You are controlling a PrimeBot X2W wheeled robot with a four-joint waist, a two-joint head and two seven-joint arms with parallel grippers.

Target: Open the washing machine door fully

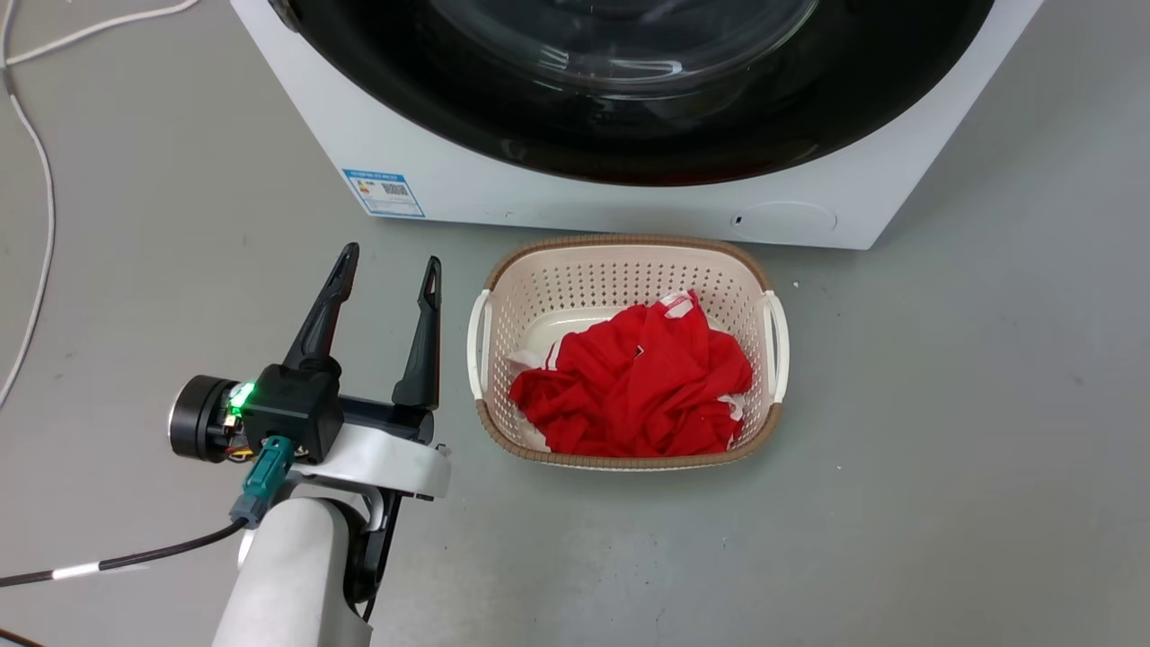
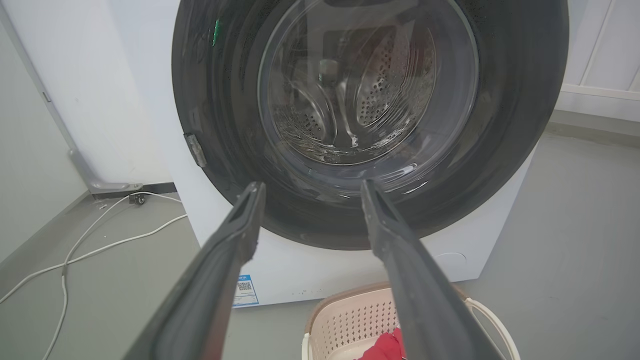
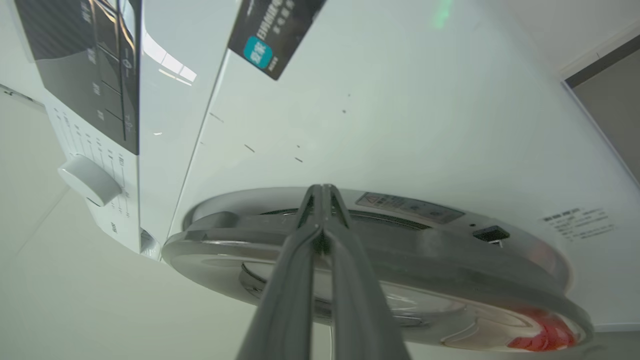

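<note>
Left gripper (image 1: pixel 392 254), dark fingers spread wide and empty, sits beside a cream perforated basket (image 1: pixel 629 244) of red cloth (image 1: pixel 638 377), below the big white boxy washing machine (image 1: pixel 557 193). Its wrist view faces the round glossy black washing machine door (image 2: pixel 505 125). Right gripper (image 3: pixel 323 188), fingers pressed together, has its tips at the door's rim.

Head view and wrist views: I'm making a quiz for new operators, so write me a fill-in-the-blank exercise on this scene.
1. The basket holds a cloth coloured ____.
2. The left gripper is ____, holding nothing.
3. The right gripper, its tips by the rim of the washing machine door, is ____.
4. The label sticker on the washing machine is ____.
Missing words: red; open; shut; blue.
</note>
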